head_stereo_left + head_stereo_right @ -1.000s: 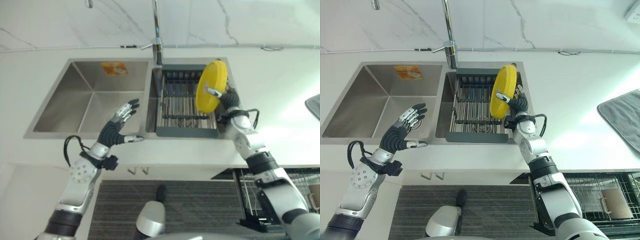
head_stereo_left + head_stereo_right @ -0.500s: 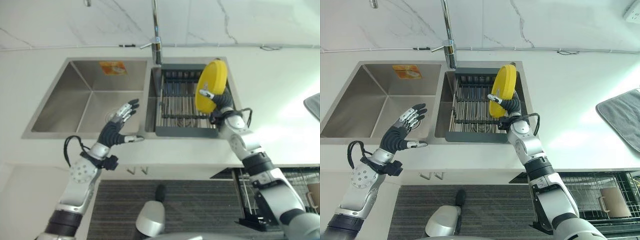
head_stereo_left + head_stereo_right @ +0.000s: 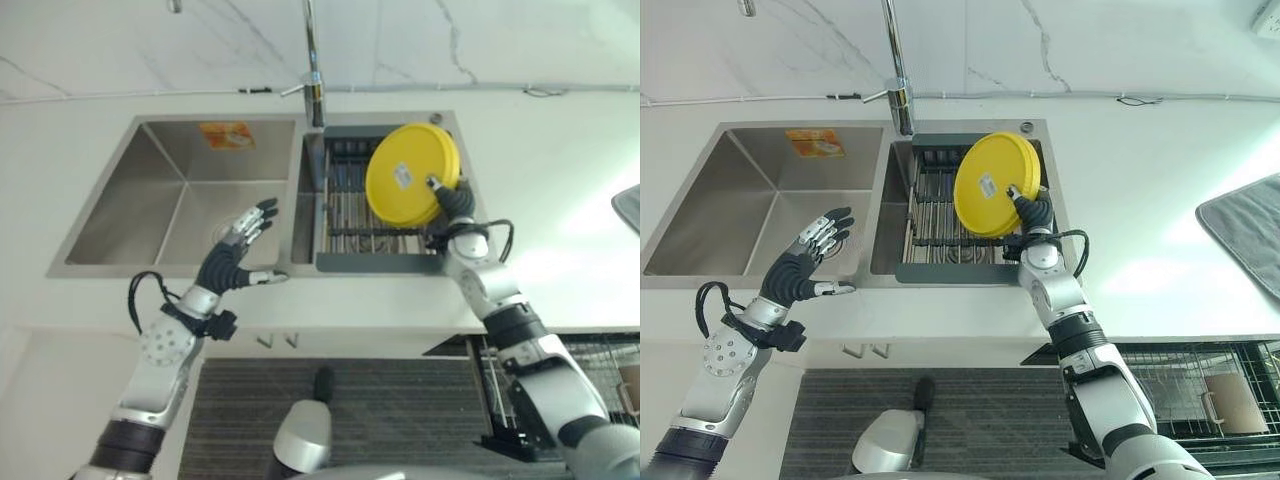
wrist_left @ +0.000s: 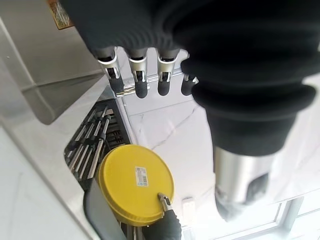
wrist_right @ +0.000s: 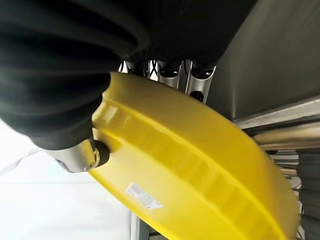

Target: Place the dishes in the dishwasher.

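Observation:
A round yellow plate (image 3: 410,188) with a small white sticker on its underside is held tilted over the dark rack (image 3: 352,230) in the right sink basin. My right hand (image 3: 1029,211) pinches its lower right rim, thumb on the underside and fingers behind it; the right wrist view shows the plate (image 5: 200,185) close up with the fingers (image 5: 199,82) past its edge. My left hand (image 3: 235,258) hovers open over the front rim of the left basin, fingers spread. The left wrist view looks across at the yellow plate (image 4: 136,192).
The left sink basin (image 3: 150,205) holds an orange sticker on its back wall. A tap (image 3: 314,60) rises behind the divider. A grey cloth (image 3: 1243,235) lies on the counter at far right. An open wire basket (image 3: 1180,400) sits below the counter at lower right.
The right hand has turned the plate from edge-on to face-on, so its underside now shows, and shifted it slightly left over the rack. The left hand has stayed still.

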Motion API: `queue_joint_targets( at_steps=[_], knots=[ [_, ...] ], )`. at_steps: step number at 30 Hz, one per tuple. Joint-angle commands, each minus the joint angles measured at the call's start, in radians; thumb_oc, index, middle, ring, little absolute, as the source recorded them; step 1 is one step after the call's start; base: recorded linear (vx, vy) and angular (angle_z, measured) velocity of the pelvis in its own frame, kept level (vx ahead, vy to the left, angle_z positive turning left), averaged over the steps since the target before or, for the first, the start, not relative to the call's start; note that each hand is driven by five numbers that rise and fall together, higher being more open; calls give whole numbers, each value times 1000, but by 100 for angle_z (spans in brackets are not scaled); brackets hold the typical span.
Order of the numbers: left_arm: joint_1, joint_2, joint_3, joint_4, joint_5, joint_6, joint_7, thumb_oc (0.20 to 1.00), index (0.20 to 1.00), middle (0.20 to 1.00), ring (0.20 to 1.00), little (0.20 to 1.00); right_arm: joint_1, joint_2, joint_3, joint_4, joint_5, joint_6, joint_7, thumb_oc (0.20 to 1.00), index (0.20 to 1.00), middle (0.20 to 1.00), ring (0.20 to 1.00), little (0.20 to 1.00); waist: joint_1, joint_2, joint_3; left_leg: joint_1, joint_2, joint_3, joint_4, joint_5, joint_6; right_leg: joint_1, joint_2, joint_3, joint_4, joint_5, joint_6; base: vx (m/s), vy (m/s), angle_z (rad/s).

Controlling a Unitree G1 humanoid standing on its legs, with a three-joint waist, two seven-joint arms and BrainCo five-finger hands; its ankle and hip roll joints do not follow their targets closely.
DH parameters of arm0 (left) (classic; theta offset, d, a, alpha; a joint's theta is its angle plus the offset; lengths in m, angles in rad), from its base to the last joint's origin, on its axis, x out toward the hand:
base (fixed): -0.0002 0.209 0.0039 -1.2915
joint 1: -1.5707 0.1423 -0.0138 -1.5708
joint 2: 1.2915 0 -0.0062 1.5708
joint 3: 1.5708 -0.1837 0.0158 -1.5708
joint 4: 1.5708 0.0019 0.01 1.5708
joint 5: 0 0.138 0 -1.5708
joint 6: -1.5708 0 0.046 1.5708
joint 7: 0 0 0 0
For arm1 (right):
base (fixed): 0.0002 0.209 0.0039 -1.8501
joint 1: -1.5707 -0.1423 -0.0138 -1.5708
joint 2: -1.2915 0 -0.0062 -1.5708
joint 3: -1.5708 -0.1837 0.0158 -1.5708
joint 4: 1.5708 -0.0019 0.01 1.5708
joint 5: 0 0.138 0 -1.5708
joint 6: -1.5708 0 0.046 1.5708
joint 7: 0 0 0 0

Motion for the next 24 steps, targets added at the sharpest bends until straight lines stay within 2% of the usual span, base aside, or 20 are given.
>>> queue_joint_targets(
  at_steps=[1, 5, 6, 7, 9, 10, 15, 24],
  knots=[
    [-34, 3, -58, -34, -19, -44, 8, 1000, 1000, 1000, 1000, 1000, -63, -79, -17, 12, -48, -95, 16, 200, 200, 200, 200, 200, 27, 66, -69, 35, 26, -59, 4, -117, -29, -78, 11, 33, 112, -42, -41, 0, 0, 0],
    [-29, -1, -57, -31, -26, -52, 1, 1000, 1000, 1000, 1000, 1000, -52, -68, -19, 3, 103, -177, 47, 200, 200, 200, 200, 200, 25, 68, -68, 40, 28, -57, 4, -117, -30, -78, 9, 31, 113, -40, -41, 0, 0, 0],
    [-29, -1, -57, -31, -26, -52, 1, 1000, 1000, 1000, 1000, 1000, -52, -68, -19, 3, 103, -177, 47, 200, 200, 200, 200, 200, 25, 68, -68, 40, 28, -57, 4, -117, -30, -78, 9, 31, 113, -40, -41, 0, 0, 0],
    [-28, -6, -58, -34, -24, -48, 1, 1000, 1000, 1000, 1000, 1000, -38, -34, -34, -12, 232, -218, 71, 200, 200, 200, 200, 200, 22, 68, -69, 47, 28, -54, 4, -119, -28, -75, 9, 33, 113, -40, -43, 0, 0, 0],
    [-26, -6, -57, -35, -27, -49, -1, 1000, 1000, 1000, 1000, 1000, -31, -17, -46, -26, 292, -240, 90, 200, 200, 200, 200, 200, 20, 69, -70, 50, 29, -52, 3, -120, -27, -76, 9, 34, 113, -39, -44, 0, 0, 0],
    [-28, -9, -63, -30, -25, -52, 0, 1000, 1000, 1000, 1000, 1000, -24, 17, -54, -65, 326, -306, 134, 200, 200, 200, 200, 200, 16, 69, -72, 56, 29, -48, 2, -123, -25, -76, 8, 35, 113, -39, -45, -34, 6, -1],
    [-9, -33, -68, -37, -18, -61, -2, 1000, 1000, 1000, 1000, 1000, 55, 104, -42, -241, 513, -431, 201, 200, 200, 200, 200, 200, -7, 70, -83, 73, 35, -21, -1, -129, -19, -82, 9, 41, 111, -34, -43, -42, 5, -1],
    [12, -73, -84, -38, -25, -91, 43, 1000, 1000, 1000, 1000, 1000, 208, 198, -2, -444, 683, -538, 251, 200, 200, 200, 200, 200, -68, 55, -98, 83, 57, 40, -3, -130, -28, -96, 25, 70, 78, -18, -37, -74, -23, -21]
  ],
)
